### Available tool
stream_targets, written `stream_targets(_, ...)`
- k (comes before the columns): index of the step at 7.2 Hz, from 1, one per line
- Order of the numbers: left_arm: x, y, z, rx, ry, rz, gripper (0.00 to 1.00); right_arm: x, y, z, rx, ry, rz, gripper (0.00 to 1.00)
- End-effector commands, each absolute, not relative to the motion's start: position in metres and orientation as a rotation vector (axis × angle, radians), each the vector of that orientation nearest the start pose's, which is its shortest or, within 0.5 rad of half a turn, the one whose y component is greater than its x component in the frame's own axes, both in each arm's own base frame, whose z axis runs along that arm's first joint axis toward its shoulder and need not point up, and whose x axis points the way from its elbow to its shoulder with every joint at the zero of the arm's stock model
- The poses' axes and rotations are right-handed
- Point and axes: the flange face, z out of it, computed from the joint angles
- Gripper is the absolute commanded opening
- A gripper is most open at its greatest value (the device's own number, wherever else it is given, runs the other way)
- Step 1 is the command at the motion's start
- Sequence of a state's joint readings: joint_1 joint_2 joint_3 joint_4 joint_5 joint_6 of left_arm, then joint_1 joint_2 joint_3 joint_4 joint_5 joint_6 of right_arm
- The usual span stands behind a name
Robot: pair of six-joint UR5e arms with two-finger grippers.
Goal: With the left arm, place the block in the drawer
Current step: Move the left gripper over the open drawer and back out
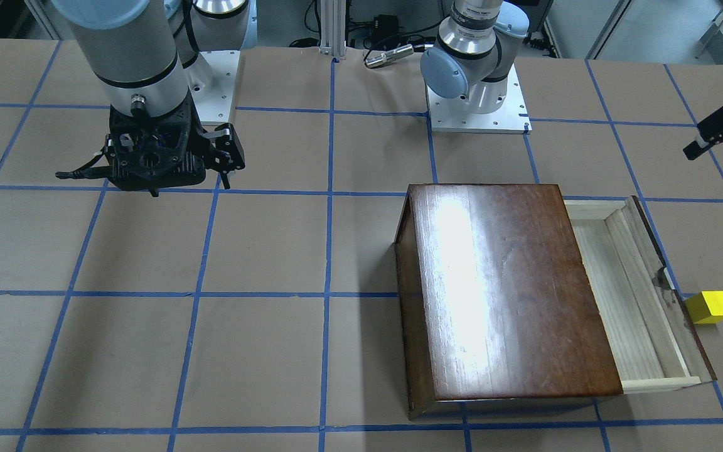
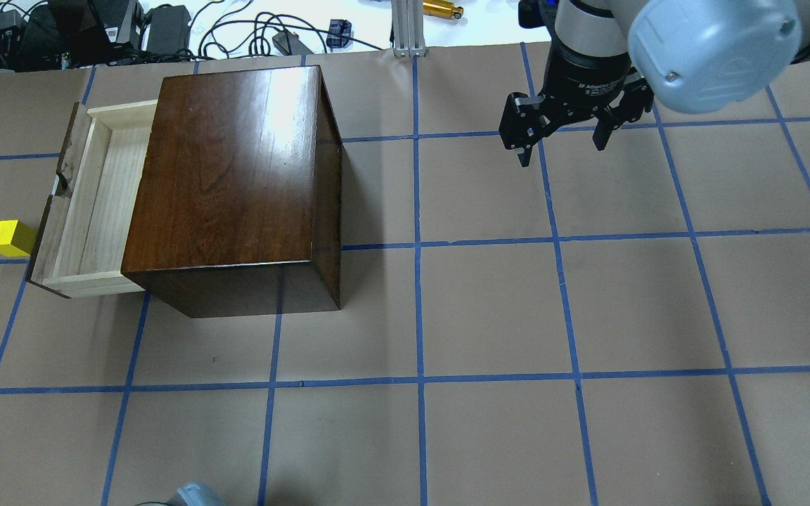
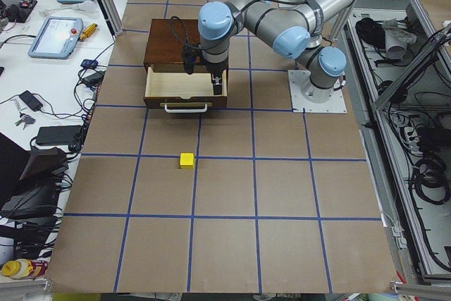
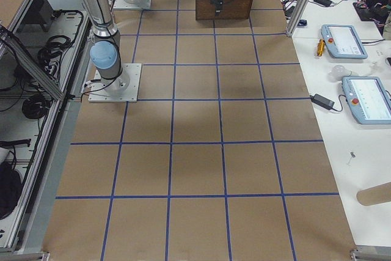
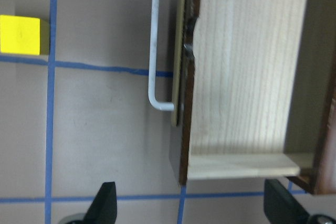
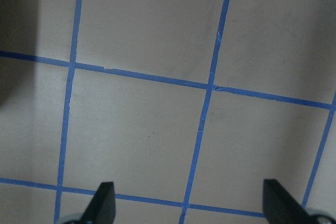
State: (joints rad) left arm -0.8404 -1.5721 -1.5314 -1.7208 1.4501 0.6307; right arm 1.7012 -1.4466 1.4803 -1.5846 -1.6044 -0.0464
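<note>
The yellow block (image 1: 710, 307) lies on the table just outside the dark front panel of the drawer (image 1: 606, 295), which is pulled out of the brown box (image 1: 499, 289) and is empty. The block also shows in the overhead view (image 2: 10, 238) and at the top left of the left wrist view (image 5: 20, 35). My left gripper (image 1: 722, 149) is open and empty. It hangs above the table near the drawer's front corner, apart from the block. In the left wrist view the drawer (image 5: 241, 61) and its white handle (image 5: 155, 40) lie below it. My right gripper (image 2: 561, 149) is open and empty, far from the box.
The box (image 2: 236, 169) stands on the brown table with blue tape grid lines. The arm bases (image 1: 477, 94) are at the robot's edge. A bench with cables (image 2: 236, 28) and tablets (image 3: 58, 37) runs along the far side.
</note>
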Motion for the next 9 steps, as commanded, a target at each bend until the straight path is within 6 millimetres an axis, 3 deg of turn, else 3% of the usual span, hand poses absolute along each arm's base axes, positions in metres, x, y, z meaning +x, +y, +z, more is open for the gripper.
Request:
stream_targets(1,0.167,-0.441,0.515,-0.159,3.274,0.031,1.00,0.199,-0.521,0.469,-0.283,3.163,0.029,1.00)
stream_targets(4,0.052,-0.476,0.524,-0.247,3.196,0.077,1.00,0.199,-0.521,0.469,-0.280,3.164,0.029,1.00)
stream_targets(5,-0.003,-0.488,0.522,-0.274,3.177,0.028,1.00,0.199,-0.521,0.469,-0.280,3.164,0.029,1.00)
stream_targets(7,-0.087,-0.508,0.512,-0.229,3.153,-0.105,1.00,0.199,-0.521,0.469,-0.280,3.164,0.029,1.00)
stream_targets(8,-0.116,-0.510,0.503,-0.164,3.151,-0.092,1.00,0.199,-0.521,0.469,-0.280,3.164,0.029,1.00)
stream_targets(9,-0.117,-0.514,0.501,-0.145,3.109,-0.089,1.00,0.199,-0.521,0.469,-0.283,3.163,0.029,1.00)
